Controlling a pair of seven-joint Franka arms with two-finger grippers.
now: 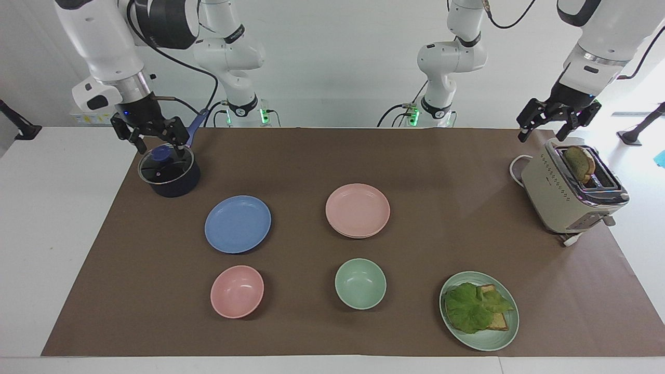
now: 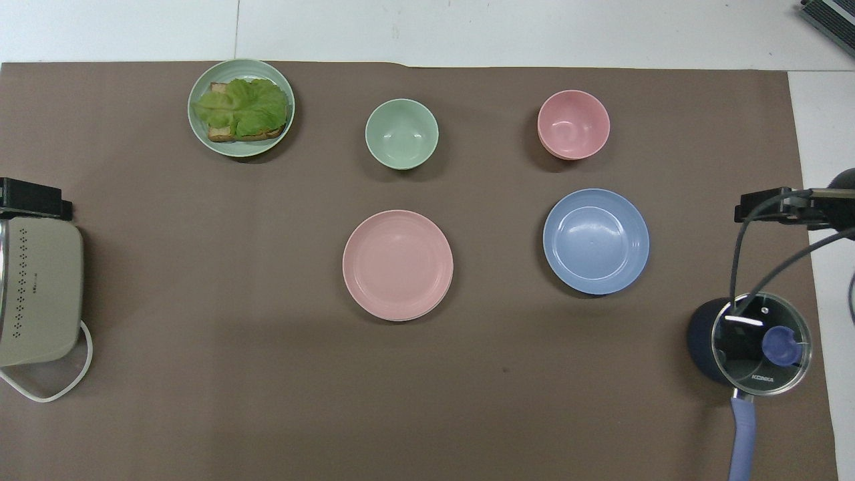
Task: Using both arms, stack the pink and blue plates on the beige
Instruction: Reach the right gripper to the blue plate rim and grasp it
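The pale pink plate [image 1: 357,209] [image 2: 397,264] lies mid-table on the brown mat, and a thin second rim shows under its edge. The beige plate is hidden apart from perhaps that rim. Beside it, toward the right arm's end, the blue plate [image 1: 237,224] [image 2: 596,240] lies on its own. My right gripper [image 1: 155,141] [image 2: 768,206] hangs open and empty high up beside the lidded pot. The left gripper [image 1: 556,127] [image 2: 30,198] hangs open and empty over the toaster's end away from the robots.
A dark blue pot [image 1: 169,174] with glass lid stands near the right arm, and a beige toaster [image 1: 571,192] with bread near the left. Farther from the robots lie a pink bowl [image 1: 237,291], a green bowl [image 1: 360,283] and a green plate [image 1: 479,310] with lettuce and bread.
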